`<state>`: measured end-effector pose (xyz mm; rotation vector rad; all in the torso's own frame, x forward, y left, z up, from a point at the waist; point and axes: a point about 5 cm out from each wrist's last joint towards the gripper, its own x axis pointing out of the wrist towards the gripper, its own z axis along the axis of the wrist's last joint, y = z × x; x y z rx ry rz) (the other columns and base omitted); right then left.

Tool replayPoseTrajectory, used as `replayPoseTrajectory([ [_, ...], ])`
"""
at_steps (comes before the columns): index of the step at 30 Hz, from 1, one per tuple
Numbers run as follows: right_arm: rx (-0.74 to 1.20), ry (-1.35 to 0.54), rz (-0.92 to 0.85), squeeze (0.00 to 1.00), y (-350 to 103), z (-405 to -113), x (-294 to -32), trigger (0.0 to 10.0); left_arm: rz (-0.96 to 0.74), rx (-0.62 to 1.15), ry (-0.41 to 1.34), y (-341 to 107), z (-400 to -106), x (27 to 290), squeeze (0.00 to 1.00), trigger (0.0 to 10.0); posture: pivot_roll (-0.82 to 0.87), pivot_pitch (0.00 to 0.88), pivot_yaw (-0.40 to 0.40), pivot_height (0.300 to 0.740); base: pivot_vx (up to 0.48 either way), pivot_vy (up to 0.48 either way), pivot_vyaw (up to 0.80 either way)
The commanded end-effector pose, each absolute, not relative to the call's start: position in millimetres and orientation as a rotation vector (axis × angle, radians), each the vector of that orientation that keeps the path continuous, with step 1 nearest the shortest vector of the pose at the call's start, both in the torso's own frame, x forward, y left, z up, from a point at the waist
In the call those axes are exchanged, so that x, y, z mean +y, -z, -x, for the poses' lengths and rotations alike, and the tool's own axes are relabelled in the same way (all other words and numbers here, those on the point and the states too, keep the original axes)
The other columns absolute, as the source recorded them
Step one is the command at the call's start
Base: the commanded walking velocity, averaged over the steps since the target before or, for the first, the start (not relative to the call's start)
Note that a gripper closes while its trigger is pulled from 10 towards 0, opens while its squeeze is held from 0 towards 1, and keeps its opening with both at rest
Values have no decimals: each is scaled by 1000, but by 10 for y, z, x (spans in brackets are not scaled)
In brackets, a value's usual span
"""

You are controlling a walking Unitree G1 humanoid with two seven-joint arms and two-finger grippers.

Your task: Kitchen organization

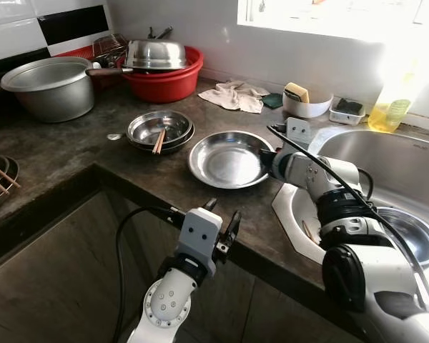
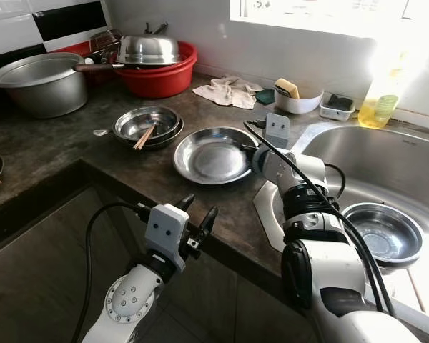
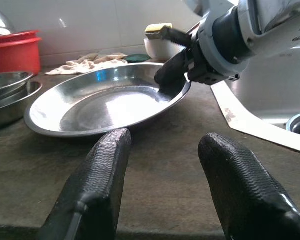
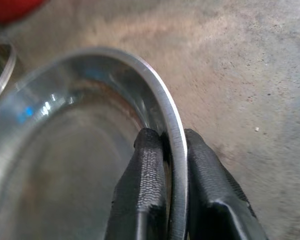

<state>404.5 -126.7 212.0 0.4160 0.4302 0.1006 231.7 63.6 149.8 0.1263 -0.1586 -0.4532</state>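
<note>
- The right gripper (image 4: 162, 150) is pinched onto the rim of the steel plate (image 1: 229, 158): 1 finger sits inside the rim and 1 outside, pressed against the metal.
- The plate is tilted on the dark counter (image 1: 71, 150), between the stack of bowls with chopsticks (image 1: 159, 131) and the sink (image 1: 393, 171). It looks gripped and just starting to be lifted.
- The left gripper (image 1: 223, 230) hovers low at the counter's front edge, fingers spread apart and empty, pointing toward the plate.
- In my judgement the tidying is at an early stage: 1 bowl (image 2: 382, 232) sits in the sink, while the pot (image 1: 50, 86), the red basin (image 1: 164, 75) with its pan and the cloth (image 1: 234, 95) are unsorted on the counter.
</note>
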Motion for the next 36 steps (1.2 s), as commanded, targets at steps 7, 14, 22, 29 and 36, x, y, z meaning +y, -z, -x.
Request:
replayPoseTrajectory([
  [7,243,1,-686,0,-2210,-3977,-1408,0,-134,-158,445,-1491,-2333,645,0,10000,64,31,-44,740,0,0,0],
  [14,30,-4,-667,0,-2337,-3683,-1505,0,-139,-155,445,-1488,-2343,658,0,10000,55,32,-32,740,0,0,0],
  [22,-320,25,-310,0,-2657,-3161,-1508,0,-112,-153,423,-1514,-2389,684,0,10000,44,21,-20,740,0,0,0],
  [29,-309,35,-193,0,-2516,-2995,-1492,0,-26,-150,375,-1582,-2464,749,0,10000,39,13,-14,740,0,0,-536],
  [36,-284,51,-128,0,-2412,-2921,-1488,0,-35,-160,390,-1594,-2494,758,0,10000,23,0,2,740,0,-124,-788],
])
